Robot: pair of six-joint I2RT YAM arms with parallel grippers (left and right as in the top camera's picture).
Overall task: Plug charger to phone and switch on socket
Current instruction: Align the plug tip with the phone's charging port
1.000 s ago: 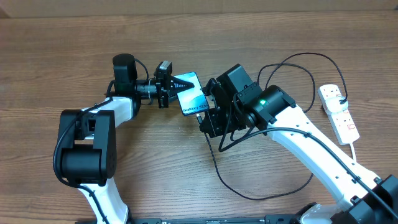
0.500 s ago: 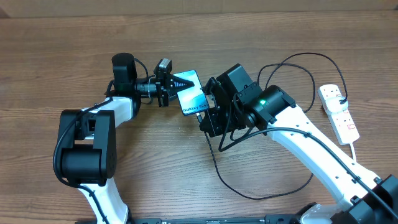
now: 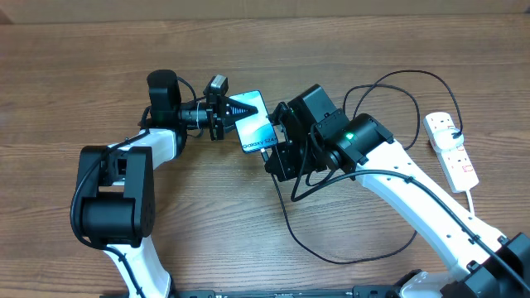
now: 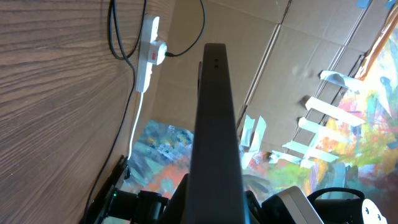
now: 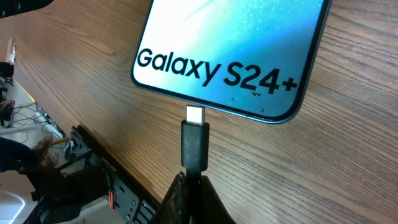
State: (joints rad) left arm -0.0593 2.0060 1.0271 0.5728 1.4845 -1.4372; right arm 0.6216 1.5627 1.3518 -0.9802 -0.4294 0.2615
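Observation:
The phone is held above the wood table with its blue screen up, reading "Galaxy S24+" in the right wrist view. My left gripper is shut on the phone's far end, and the left wrist view shows the phone edge-on. My right gripper is shut on the charger's black connector. Its silver tip touches the phone's bottom edge, with a short length of silver showing. The black charger cable loops over the table to the white socket strip, which also shows in the left wrist view.
The socket's white lead runs toward the table's front right edge. The charger cable's loop arcs behind my right arm. Cardboard panels stand past the table's far edge.
My left gripper and the phone's far end have shifted slightly upward. The right arm and connector stay in place.

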